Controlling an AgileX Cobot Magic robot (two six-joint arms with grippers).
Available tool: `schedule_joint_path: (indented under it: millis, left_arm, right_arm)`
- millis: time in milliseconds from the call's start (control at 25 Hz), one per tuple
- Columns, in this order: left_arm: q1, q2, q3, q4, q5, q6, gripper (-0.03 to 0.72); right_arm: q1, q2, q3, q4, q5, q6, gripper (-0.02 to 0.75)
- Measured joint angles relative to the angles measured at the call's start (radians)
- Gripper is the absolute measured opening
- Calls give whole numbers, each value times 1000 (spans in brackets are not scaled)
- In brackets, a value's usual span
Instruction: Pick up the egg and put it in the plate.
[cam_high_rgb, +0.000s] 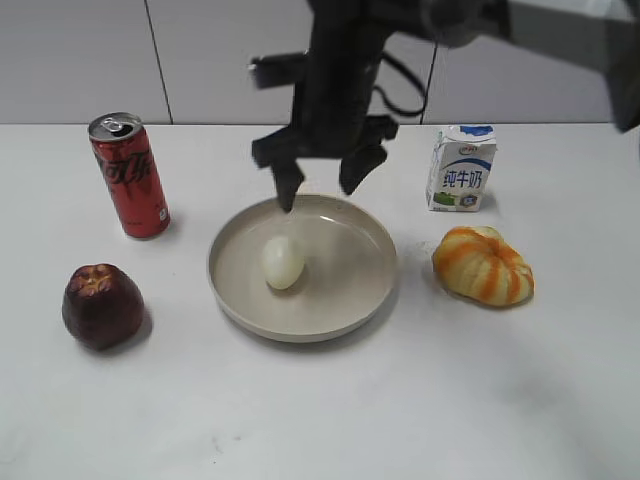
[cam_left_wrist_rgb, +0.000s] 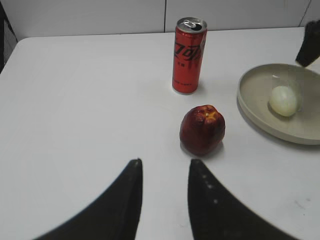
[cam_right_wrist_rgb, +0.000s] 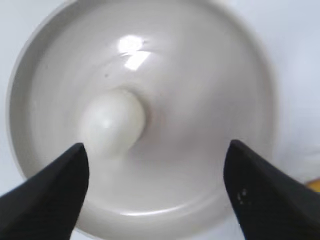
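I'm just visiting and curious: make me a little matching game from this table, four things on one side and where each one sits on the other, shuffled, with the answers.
Things:
1. egg
2. red can
3. milk carton
4. dark red apple

Places, as the exterior view shows them:
A. at the back, right of the plate
B. lying inside the plate
C. at the front, left of the plate
D. standing at the back, left of the plate

Pairs: 1-B, 2-D, 3-A, 4-C
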Motion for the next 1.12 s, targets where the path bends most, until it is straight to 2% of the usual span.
schedule_joint_path:
  millis: [120,400,600,760,1120]
  left_arm:
    - [0,0,0,0,0,0,230]
    - [0,0,0,0,0,0,230]
    - [0,0,0,0,0,0,230]
    - [0,0,0,0,0,0,230]
    - [0,0,0,0,0,0,230]
  right_arm:
    - [-102,-90,0,-51,0,-7,633]
    - [-405,-255,6,-104,1,-29,610]
    - [-581,-378,111,-115,0,-30,596]
    - [-605,-536,326,-116,-1,-52,595]
    - [-591,-1007,1016,-84,-14,-102,594]
